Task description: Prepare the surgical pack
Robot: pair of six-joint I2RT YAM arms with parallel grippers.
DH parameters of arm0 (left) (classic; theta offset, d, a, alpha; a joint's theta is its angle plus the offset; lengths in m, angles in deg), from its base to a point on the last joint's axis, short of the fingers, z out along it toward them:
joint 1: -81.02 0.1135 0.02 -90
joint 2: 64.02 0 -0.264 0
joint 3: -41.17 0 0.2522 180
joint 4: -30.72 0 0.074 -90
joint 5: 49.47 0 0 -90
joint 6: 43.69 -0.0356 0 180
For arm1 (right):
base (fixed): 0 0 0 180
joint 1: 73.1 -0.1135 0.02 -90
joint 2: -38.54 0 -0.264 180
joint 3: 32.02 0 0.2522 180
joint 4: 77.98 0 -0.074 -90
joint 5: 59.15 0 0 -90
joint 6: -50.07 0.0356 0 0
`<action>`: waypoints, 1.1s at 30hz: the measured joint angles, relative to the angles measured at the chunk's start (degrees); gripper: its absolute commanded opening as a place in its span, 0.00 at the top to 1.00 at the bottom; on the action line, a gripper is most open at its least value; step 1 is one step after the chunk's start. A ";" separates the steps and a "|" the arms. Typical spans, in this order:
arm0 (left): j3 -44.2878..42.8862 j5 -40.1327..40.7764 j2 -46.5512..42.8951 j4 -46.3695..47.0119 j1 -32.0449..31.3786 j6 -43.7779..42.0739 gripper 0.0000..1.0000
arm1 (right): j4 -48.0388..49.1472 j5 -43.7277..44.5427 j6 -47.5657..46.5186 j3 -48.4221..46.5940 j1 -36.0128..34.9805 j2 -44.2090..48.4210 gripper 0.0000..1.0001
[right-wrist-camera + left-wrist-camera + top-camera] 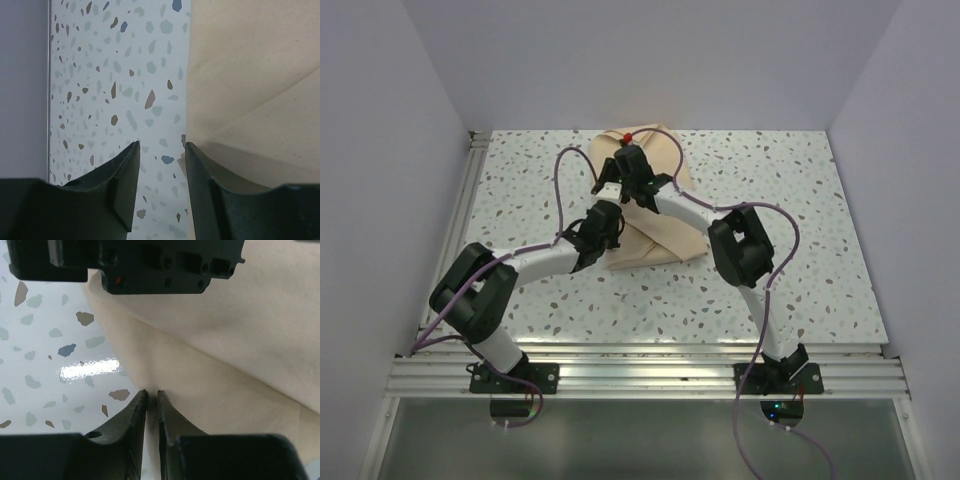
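We take the cloth bundle (pixel 660 245) as our mark: it lies on the table (pixel 520 180), toward the far edge and about midway across. The left gripper (pixel 151 392) sits at the bundle's near left edge, tips touching the cloth. The right gripper (pixel 161 146) hangs at the bundle's left edge, about midway along, one finger above cloth, the other above bare table.

cloth bundle (pixel 655 215): tan, folded, 12 o'clock on speckled surface (pixel 790 230) | left gripper (pixel 608 222): at its 9 o'clock edge | right gripper (pixel 630 153): over its 9 o'clock edge
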 measured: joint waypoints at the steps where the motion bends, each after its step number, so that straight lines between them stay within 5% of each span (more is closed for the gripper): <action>1: 0.24 -0.13 -0.20 0.04 0.11 0.22 0.79 | 0.26 -0.17 0.00 0.00 0.09 0.00 0.51; 9: 2.56 -1.29 -3.56 0.15 1.97 2.21 0.64 | 0.09 -1.03 -0.09 1.29 3.41 3.23 0.43; 14: 3.23 -1.86 -6.25 -0.35 2.69 3.58 0.46 | 0.70 -1.95 -1.42 10.56 9.16 14.12 0.39; 19: 2.43 -2.43 -7.50 -1.68 4.11 4.85 0.35 | 0.35 -2.51 -5.27 20.57 15.85 25.79 0.24; 23: -0.11 -3.98 -7.13 -2.93 6.88 5.88 0.30 | -1.22 -1.57 -9.53 29.57 18.01 33.90 0.14; 33: -10.71 -7.74 1.77 -3.37 12.13 8.37 0.27 | -4.22 -0.44 -15.52 43.25 18.08 40.76 0.14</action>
